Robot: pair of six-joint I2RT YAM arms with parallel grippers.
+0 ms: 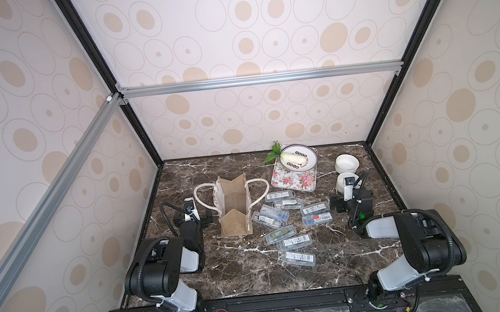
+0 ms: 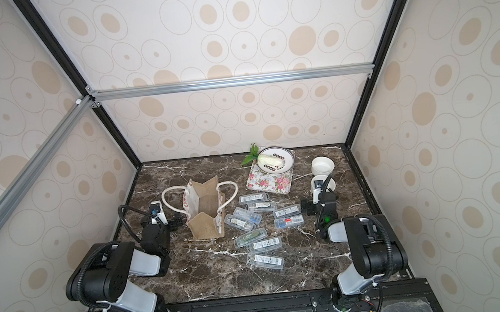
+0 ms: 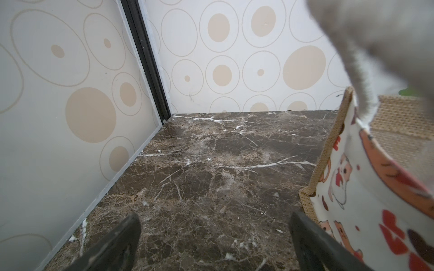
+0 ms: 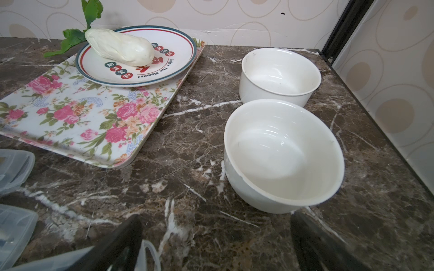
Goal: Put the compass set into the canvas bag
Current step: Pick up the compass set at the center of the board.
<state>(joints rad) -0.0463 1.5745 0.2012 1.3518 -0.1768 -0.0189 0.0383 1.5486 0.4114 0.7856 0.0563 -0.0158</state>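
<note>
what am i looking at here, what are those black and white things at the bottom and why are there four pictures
Those are two robot arms, each ending in a two-fingered gripper. Two pictures come from a camera pair overhead and show the whole table. The other two come from small cameras on the arms' wrists.

On the marble table an open canvas bag stands upright. Beside it lie nine clear cases, the compass sets. Further back are a floral tray with a plate carrying a white vegetable, and two empty white bowls.

The left gripper sits beside the bag and the right gripper near the bowls. Both are open and hold nothing.
</note>
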